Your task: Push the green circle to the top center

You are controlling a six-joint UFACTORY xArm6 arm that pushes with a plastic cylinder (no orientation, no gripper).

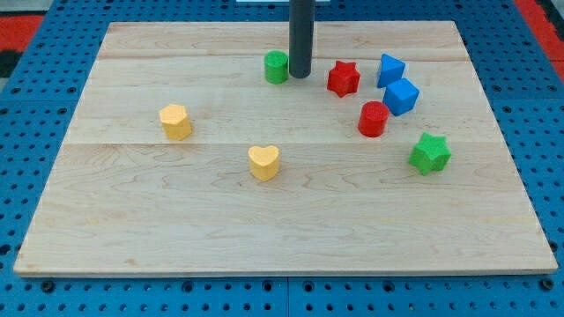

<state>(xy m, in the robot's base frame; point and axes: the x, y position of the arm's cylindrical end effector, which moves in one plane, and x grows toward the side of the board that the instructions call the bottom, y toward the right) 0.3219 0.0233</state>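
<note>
1. My tip (300,76) is being held on the wooden board (176,220) near the view's top centre; it is the plain end of a dark rod, so nothing is being gripped or carried by it.
2. The green circle (277,67) is being shown just to the tip's left, beside the rod; whether the two are touching cannot be told.
3. A red star (344,78) is being seen near the tip, on its right.
4. Two blue blocks are being seen further right: one (390,70) level with the tip, the other (402,96) just below it and apparently touching it. Their exact shapes cannot be told.
5. A red cylinder (374,119) is being seen below and right of the tip, near the lower blue block.
6. A green star (429,153) is being seen well apart, further down and right.
7. A yellow heart (263,162) is being seen well below the tip, slightly left.
8. A second yellow block (175,121) is being seen far to the tip's left and lower; its shape is unclear.
</note>
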